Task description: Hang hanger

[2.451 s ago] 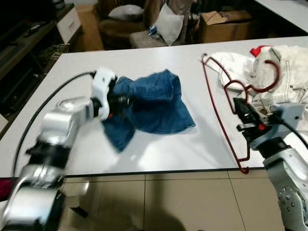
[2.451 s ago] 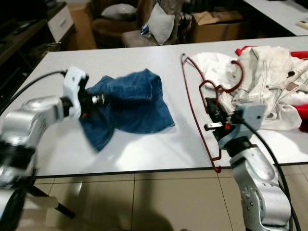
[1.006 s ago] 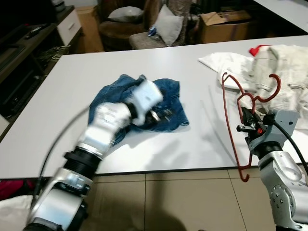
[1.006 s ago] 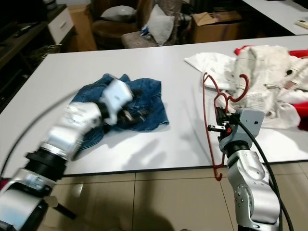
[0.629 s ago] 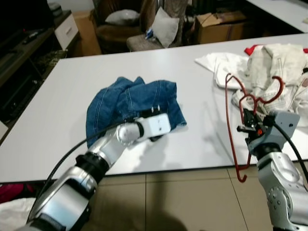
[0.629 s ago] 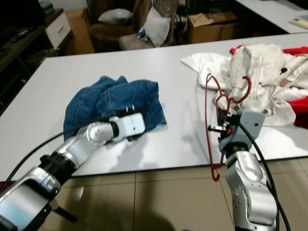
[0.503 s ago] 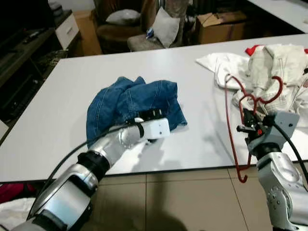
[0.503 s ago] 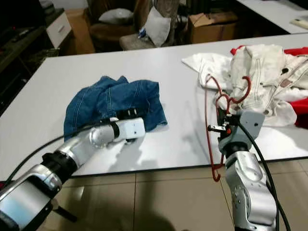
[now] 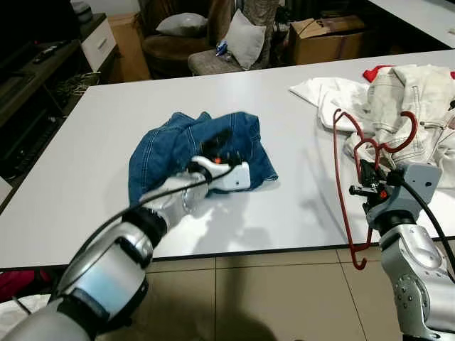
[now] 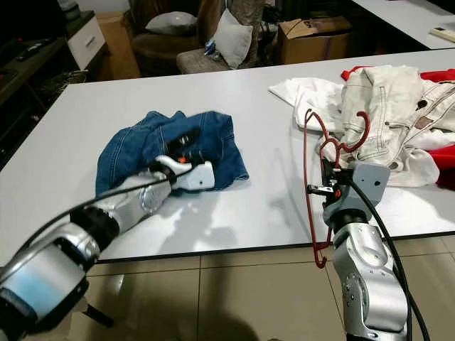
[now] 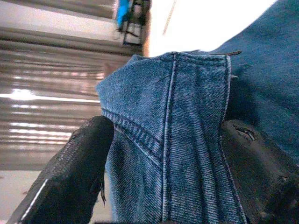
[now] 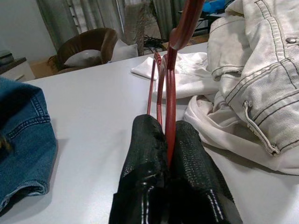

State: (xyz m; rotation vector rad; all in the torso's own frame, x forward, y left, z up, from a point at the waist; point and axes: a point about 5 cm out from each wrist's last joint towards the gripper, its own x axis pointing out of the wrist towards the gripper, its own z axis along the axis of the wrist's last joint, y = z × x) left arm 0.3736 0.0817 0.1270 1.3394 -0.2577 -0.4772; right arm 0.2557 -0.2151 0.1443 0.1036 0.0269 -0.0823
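A red wire hanger point(image 9: 340, 186) stands nearly upright at the table's front right, its lower end hanging past the edge. My right gripper point(image 9: 365, 177) is shut on its neck below the hook; in the right wrist view the fingers point(image 12: 196, 168) pinch the red wire point(image 12: 171, 79). A crumpled blue denim garment point(image 9: 167, 150) lies mid-table. My left gripper point(image 9: 216, 142) rests on its front part. In the left wrist view both black fingers point(image 11: 70, 177) flank a fold of denim point(image 11: 187, 93) that fills the gap between them.
A pile of white clothes point(image 9: 409, 99) with a red piece point(image 9: 375, 72) lies at the back right, just behind the hanger. The white table point(image 9: 92, 121) ends near my arms, with tiled floor point(image 9: 270, 298) below. An armchair, cushions and a cardboard box point(image 9: 330, 35) stand beyond.
My left gripper has moved from the garment's near edge further onto the denim and now stands open around a fold. The right gripper with the hanger, raised upright earlier, has hardly moved.
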